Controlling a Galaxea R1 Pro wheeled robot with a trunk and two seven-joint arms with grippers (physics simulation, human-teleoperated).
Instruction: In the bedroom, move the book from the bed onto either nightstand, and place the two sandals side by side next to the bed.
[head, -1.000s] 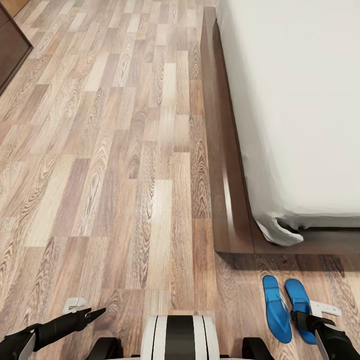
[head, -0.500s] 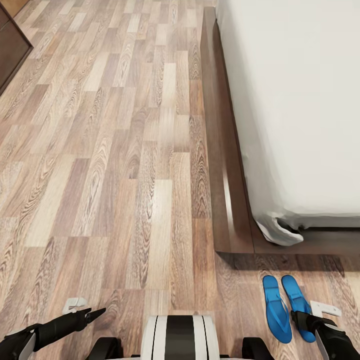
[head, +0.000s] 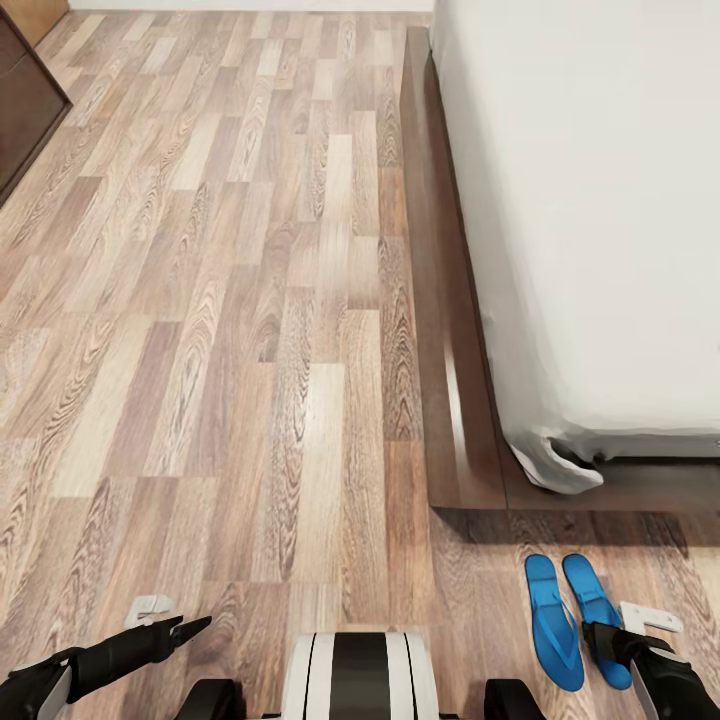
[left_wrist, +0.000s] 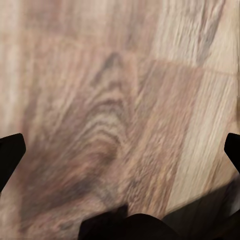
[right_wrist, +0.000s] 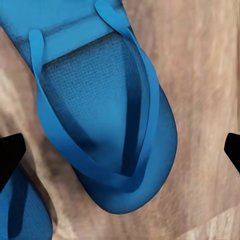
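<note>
Head view: bed (head: 600, 200) takes up right side, off-white mattress over dark brown frame (head: 440, 300) w/ a wide ledge along its left edge; frame corner ends near lower right, mattress corner bunched just inside it. Wood-plank floor (head: 220, 300) to the left of the frame is a big open strip, running up to a dark brown cabinet edge (head: 25, 100) at far upper left. Narrower floor strip past the foot end of the frame, where the sandals lie.

Count: 2 blue sandals, 1 bed, 2 grippers. Left sandal (head: 552, 620) and right sandal (head: 595, 615) lie side by side on floor just past the frame's foot end, nearly touching, heels toward the bed; a short gap of floor btwn heels and frame shadow.

Right gripper (head: 615, 640) sits over toe end of the right sandal; in right wrist view the sandal (right_wrist: 107, 120) fills the space btwn the fingertips (right_wrist: 10, 155), which stand far apart at both frame edges, not touching it — wide, holding nothing. 2nd sandal's edge (right_wrist: 22, 215) just beside.

Left gripper (head: 190, 628) low over bare floor, well apart from sandals; left wrist view shows tips (left_wrist: 10, 155) wide apart, floor (left_wrist: 120, 110) btwn them, holding nothing.
</note>
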